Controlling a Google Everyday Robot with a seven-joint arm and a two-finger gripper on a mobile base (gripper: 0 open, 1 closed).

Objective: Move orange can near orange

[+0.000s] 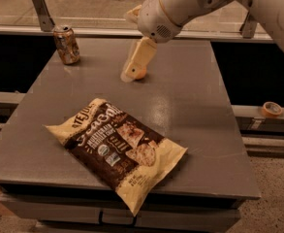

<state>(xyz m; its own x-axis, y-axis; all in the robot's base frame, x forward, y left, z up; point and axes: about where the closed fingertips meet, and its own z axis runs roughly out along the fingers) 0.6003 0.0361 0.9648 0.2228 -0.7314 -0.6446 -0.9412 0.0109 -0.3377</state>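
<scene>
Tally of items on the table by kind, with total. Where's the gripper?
Drink cans: 1, the orange can, back left corner
Fruit: 1, the orange, partly hidden
Snack bags: 1, the chip bag, front
Total: 3 on the table
The gripper hangs just in front of the orange.

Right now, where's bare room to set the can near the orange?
Bare table right of the orange, and between can and gripper, which hangs at the orange's left. The bag crowds the front.
</scene>
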